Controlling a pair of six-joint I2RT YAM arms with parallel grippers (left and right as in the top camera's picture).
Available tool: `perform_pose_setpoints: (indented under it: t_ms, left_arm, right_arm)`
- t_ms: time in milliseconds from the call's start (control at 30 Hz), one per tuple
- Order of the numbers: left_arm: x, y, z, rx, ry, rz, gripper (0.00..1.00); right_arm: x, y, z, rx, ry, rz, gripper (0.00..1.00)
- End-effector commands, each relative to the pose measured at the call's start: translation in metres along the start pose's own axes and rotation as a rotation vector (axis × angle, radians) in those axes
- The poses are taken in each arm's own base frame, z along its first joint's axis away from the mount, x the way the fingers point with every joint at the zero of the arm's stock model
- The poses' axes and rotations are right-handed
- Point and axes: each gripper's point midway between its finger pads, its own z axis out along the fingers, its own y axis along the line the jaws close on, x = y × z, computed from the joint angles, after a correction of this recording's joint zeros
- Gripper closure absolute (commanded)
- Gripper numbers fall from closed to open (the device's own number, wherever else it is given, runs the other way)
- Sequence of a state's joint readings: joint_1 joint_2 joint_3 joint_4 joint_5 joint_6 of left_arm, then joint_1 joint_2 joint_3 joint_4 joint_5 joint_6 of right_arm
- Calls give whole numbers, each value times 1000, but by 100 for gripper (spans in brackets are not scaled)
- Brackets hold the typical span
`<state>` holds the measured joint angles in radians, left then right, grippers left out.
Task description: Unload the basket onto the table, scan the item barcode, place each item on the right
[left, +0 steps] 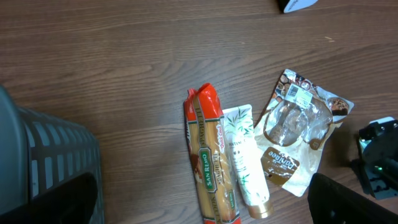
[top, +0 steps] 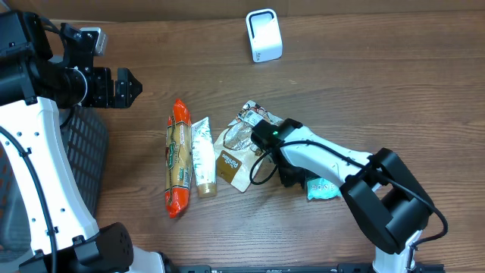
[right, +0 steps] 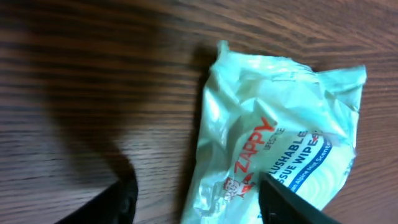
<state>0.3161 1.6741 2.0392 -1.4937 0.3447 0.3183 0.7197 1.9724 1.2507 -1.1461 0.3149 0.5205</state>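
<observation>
Now R gripper point(right: 198, 198) straddles pale-green plastic wipes pack point(top: 326, 189), lower right of overhead view — jaws half-open, nothing held — prob. prepping pickup for scan.

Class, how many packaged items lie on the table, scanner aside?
4: pasta leftmost, tube beside it, pouch in the middle, wipes rightmost under the right arm. The arm may hide more.

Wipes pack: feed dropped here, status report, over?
Left pincer open, empty. Right pincer open over wipes pack. Pack flat on table, nothing on it.
</observation>
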Motion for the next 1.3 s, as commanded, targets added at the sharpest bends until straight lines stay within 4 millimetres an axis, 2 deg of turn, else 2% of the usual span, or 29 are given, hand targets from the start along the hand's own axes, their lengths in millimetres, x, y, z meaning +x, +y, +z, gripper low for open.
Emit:
perform_pose_setpoints:
  t_ms: [0,333,500,667,767,833,933,1067,1133,1200,1267]
  left_arm:
    - [-2,-2,0,11,-8,26,1]
    - [-2,-2,0,11,-8,26,0]
    - [-2,-2,0,11,-8,26,0]
    - [-2,-2,0,11,-8,26,0]
    - [-2,-2,0,11,-8,26,1]
    - [-2,-2,0,11,-8,26,1]
    - [-2,-2,0,11,-8,26,0]
    - [-2,-2,0,11,-8,26,1]
    - [-2,-2,0,11,-8,26,1]
    - [-2,-2,0,11,-8,26,0]
    - [-2,-2,0,11,-8,26,0]
  right_arm:
    - [18,-11,29,42,81,8,43]
    - [25,-15,34,60,98,-1,63]
    - [24,-15,34,57,94,1,96]
    - [20,-11,32,39,84,5,96]
    - [11,-10,20,25,65,6,96]
    - [1,-8,0,-12,31,16,96]
    - [-12,7,-39,-175,-23,-20,96]
    - [-26,31,-103,-517,-114,-84,96]
    - [-30,41,-136,-744,-154,-132,96]
    - [-33,46,-167,-974,-192,-199,96]
    - [-38,45,-186,-1167,-219,-236,96]
